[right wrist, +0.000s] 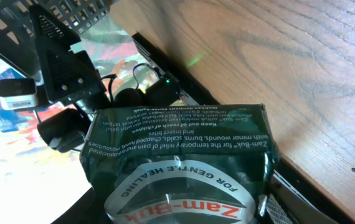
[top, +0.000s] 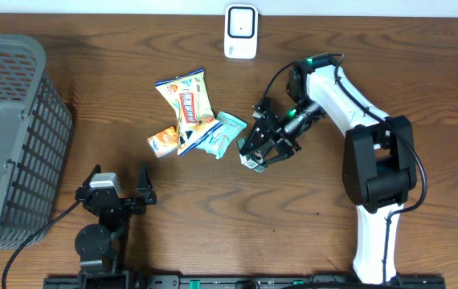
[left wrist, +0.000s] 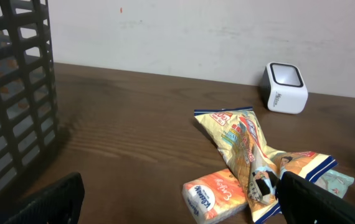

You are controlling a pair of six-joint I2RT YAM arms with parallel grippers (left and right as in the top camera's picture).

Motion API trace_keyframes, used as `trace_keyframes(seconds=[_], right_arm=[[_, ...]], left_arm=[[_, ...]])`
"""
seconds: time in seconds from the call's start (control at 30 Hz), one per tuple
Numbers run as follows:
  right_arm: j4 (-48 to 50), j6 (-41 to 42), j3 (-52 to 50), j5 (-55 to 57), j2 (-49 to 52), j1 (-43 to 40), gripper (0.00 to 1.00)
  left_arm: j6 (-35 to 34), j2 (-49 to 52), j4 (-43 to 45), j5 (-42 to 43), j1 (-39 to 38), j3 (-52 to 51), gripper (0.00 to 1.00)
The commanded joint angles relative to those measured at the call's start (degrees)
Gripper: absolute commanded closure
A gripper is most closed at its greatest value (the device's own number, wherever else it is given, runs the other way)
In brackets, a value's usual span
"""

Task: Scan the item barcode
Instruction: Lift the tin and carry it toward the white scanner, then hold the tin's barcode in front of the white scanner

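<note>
Inverted print on dark green box (right wrist: pixel 177 162), 6 o'clock, right wrist view: "Zam-Buk", "FOR GENTLE HEALING".

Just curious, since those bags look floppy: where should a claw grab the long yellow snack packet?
Probably from above, pinching across the yellow snack packet near its end toward the scanner. It lies flat there, free on both sides; its other end is crowded by the orange packet and teal packet.

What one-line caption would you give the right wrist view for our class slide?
The right tool grips a dark green Zam-Buk packet, with the wooden table behind.
</note>
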Motion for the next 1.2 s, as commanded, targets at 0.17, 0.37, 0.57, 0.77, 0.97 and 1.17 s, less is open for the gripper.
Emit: trace_keyframes(seconds=[0.17, 0.37, 0.57, 0.77, 0.97, 1.17], right_arm=[[14.34, -5.53, 0.83, 2.71, 0.33, -0.55, 0.66], [19.02, -13.77, 0.83, 2.69, 0.33, -0.55, 0.7], [19.87, -20.57, 0.83, 2.64, 0.33, -0.55, 0.68], [26.38, -20.52, 0.87, 2.21, 0.33, -0.57, 0.69], [32.54, -20.48, 4.24, 2.14, 0.33, -0.57, 0.66], [51.43, -10.08, 9.79, 13.62, 0.33, -0.22, 0.7]], left_arm=[[0.76, -0.28, -0.92, 0.13, -0.13, -1.55, 0.02], [0.76, -0.28, -0.9, 0.13, -0.13, -1.55, 0.02], [0.76, -0.28, -0.9, 0.13, -0.13, -1.55, 0.02], [0.76, -0.28, -0.9, 0.13, -0.13, -1.55, 0.02], [0.76, -0.28, -0.92, 0.13, -0.13, -1.55, 0.02], [0.76, -0.28, -0.9, 0.13, -0.13, -1.55, 0.02]])
